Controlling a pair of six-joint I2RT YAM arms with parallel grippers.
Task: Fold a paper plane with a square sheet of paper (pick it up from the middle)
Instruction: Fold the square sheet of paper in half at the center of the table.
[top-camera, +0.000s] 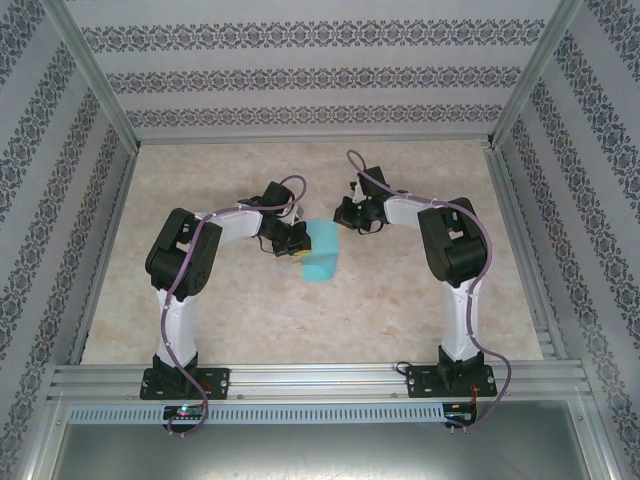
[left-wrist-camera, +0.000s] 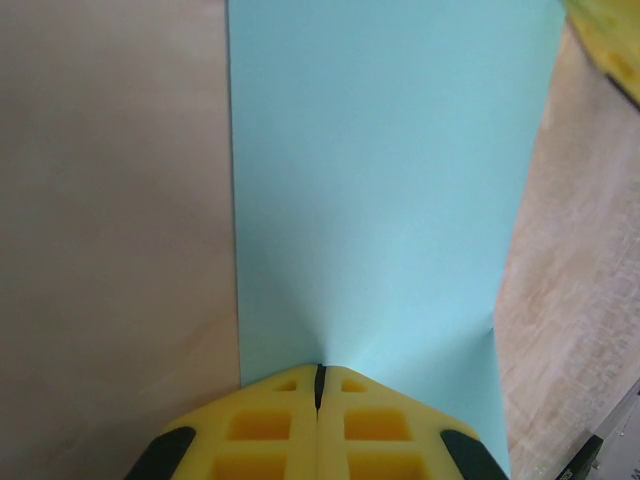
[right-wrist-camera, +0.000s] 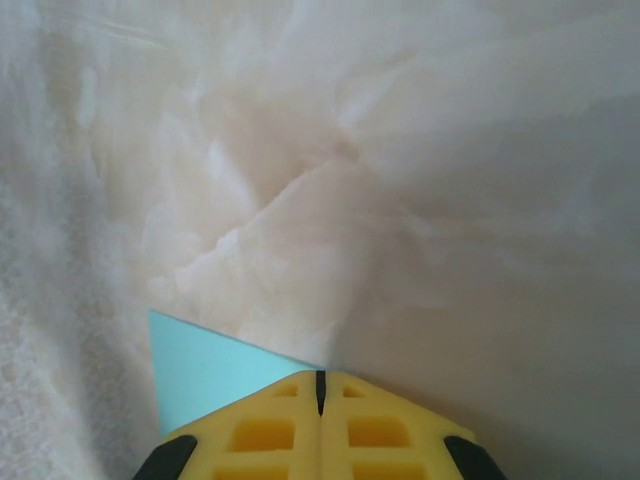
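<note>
Between two closed grippers, at mid-table, lies a turquoise paper (top-camera: 322, 252), thin, matte and unmarked. From above it reads as a narrow upright rectangle rather than a full square, and its near end looks a shade darker than its far end.

At the left gripper (left-wrist-camera: 320, 372), the yellow fingers (left-wrist-camera: 270, 430) are pressed together with only a dark seam between them. The sheet is pinched partway along its length, right at their tips. A faint pucker fans out from that point. Ahead of the tips the sheet runs smooth and flat, with a straight edge on the left. On the right the edge slants and carries a small step close to the fingers, as if one layer lay over another. Beyond the far right corner of the sheet a bit of yellow from the other arm's fingers is just visible.

At the right gripper (right-wrist-camera: 320, 378), the fingers are likewise fully closed. A sharp turquoise corner juts out to the left of the tips. Its upper edge runs straight into the seam, so this gripper appears to pinch the sheet at that corner. The rest of the sheet is hidden beneath the fingers. The pale marbled table (top-camera: 250, 320) lies blurred beyond both sets of tips.
</note>
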